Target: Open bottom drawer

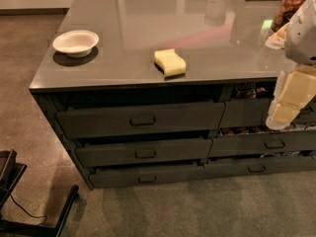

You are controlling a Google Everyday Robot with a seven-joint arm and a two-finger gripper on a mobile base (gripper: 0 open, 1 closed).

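The bottom drawer is the long, thin-fronted dark drawer at the foot of the left stack, with a small loop handle at its middle. Its front stands about level with the drawers above, with a dark gap over it. My gripper, cream-coloured under a white arm, hangs at the right edge of the view. It is in front of the right stack's top drawer, well to the right of and above the bottom drawer's handle.
On the grey counter lie a white bowl and a yellow sponge, with a jar at the back right. The right stack's drawers show packets behind them. Black frame legs stand on the floor at bottom left.
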